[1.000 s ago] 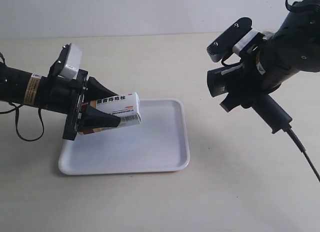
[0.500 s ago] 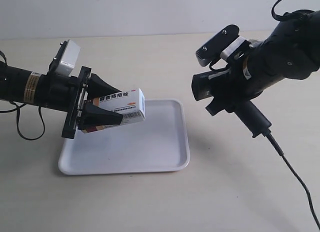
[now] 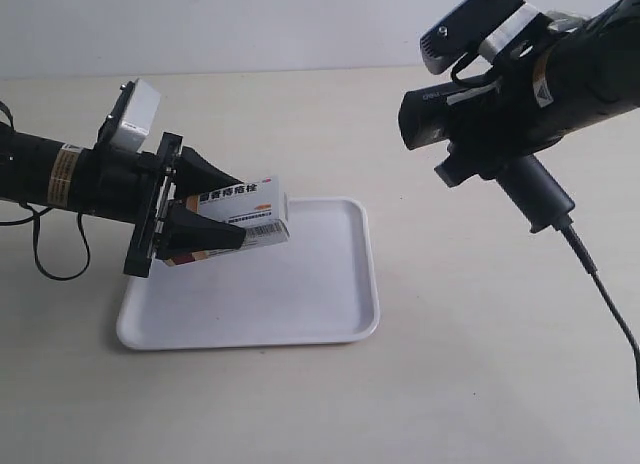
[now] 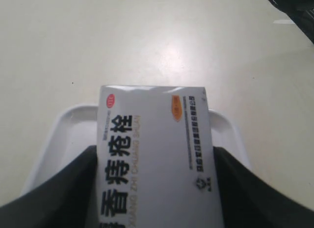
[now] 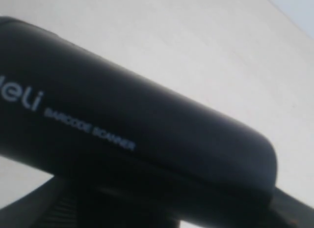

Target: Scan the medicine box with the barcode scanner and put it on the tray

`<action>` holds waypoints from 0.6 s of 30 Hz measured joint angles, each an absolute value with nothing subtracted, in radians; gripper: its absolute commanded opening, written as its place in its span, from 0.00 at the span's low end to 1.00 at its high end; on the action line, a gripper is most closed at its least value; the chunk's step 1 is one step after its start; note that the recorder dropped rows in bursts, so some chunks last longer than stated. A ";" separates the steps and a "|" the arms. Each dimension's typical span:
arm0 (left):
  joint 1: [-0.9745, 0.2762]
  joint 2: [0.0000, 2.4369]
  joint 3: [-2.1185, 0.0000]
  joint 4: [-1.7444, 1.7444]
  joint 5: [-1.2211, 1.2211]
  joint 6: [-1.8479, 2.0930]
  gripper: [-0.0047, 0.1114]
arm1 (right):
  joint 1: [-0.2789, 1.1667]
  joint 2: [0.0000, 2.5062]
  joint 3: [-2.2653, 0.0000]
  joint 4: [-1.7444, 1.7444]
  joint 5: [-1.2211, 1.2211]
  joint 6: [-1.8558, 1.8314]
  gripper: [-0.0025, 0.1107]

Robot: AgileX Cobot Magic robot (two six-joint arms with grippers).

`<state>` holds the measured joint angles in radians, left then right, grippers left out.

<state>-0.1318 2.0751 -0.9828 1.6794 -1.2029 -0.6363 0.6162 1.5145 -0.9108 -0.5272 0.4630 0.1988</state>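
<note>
Medicine box (image 3: pixel 240 216) up in the air, pinched tight between the two black fingers (image 3: pixel 198 240) of the left gripper (image 3: pixel 205 206), at 9 o'clock in the exterior view. Hangs over the left part of the tray (image 3: pixel 340 304), not touching it. White face with black letters up, barcode on the side facing 6 o'clock. Free end of box pointing to 3 o'clock, sticking out past the fingertips.

Same box (image 4: pixel 156 159) filling the middle of the left wrist view, dark fingers (image 4: pixel 59 193) pressed on both long sides, rounded tray rim (image 4: pixel 68 115) peeking out behind it.

Barcode scanner (image 3: pixel 470 114) up high at 1 o'clock, well apart from the box, boxy head aimed toward 9 o'clock, handle slanting down toward 4 o'clock, cable (image 3: pixel 605 294) trailing off toward 5 o'clock. Wrapped by the right arm; right gripper fingers hidden, so cannot tell for sure how closed. Right wrist view filled by the black scanner body (image 5: pixel 137 134) with white letters.

Bare tray floor wide open from the middle out to its 3 o'clock edge. Plain table (image 3: pixel 470 384) open between tray and cable
</note>
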 measured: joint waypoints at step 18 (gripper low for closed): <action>-0.150 2.075 -0.983 1.697 -0.976 -0.753 0.04 | 0.558 1.797 -0.916 -0.709 0.413 0.492 0.02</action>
<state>-0.1498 2.0751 -0.9828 1.6967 -0.9762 -0.7532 0.5584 1.7967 -0.9163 -0.7092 0.4131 0.4917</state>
